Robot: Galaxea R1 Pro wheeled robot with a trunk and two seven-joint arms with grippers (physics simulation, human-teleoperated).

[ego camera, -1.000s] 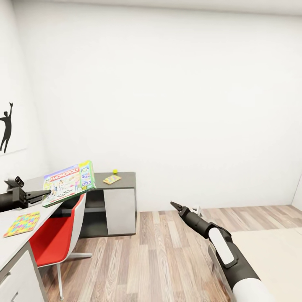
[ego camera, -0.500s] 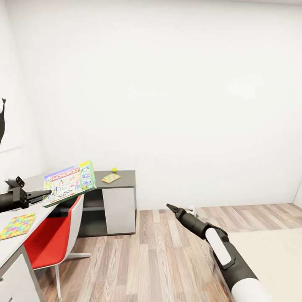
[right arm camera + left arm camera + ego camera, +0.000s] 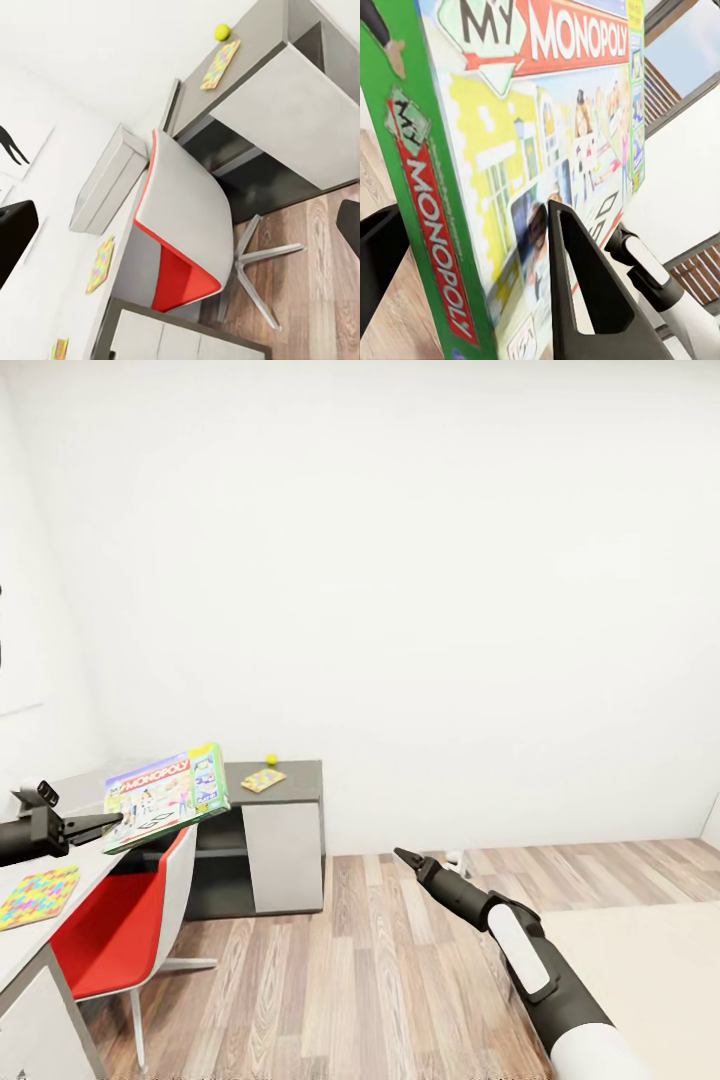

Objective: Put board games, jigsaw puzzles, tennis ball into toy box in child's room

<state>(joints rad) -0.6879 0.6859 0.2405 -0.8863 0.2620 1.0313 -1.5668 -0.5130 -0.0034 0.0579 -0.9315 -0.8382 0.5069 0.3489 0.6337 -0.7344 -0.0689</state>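
My left gripper (image 3: 105,822) is shut on the edge of a white-green Monopoly board game (image 3: 165,796), holding it tilted in the air over the light grey wing of the table (image 3: 20,950). In the left wrist view the board game (image 3: 532,150) sits between the black fingers (image 3: 585,292). One jigsaw puzzle (image 3: 38,897) lies on the light wing. On the dark wing lie another jigsaw puzzle (image 3: 263,780) and the tennis ball (image 3: 271,759). The right wrist view shows the toy box (image 3: 105,184) on the table. My right gripper (image 3: 402,854) hangs open over the floor.
A red and grey swivel chair (image 3: 125,930) stands tucked at the table, below the held game. Wood-plank floor (image 3: 360,980) stretches between the table and the cream bed (image 3: 650,970) at the lower right. White walls close off the back.
The whole picture has slid left, so the camera turned; the black wall silhouette has left the frame. My right gripper has dropped slightly and edged left. The left gripper still holds the game.
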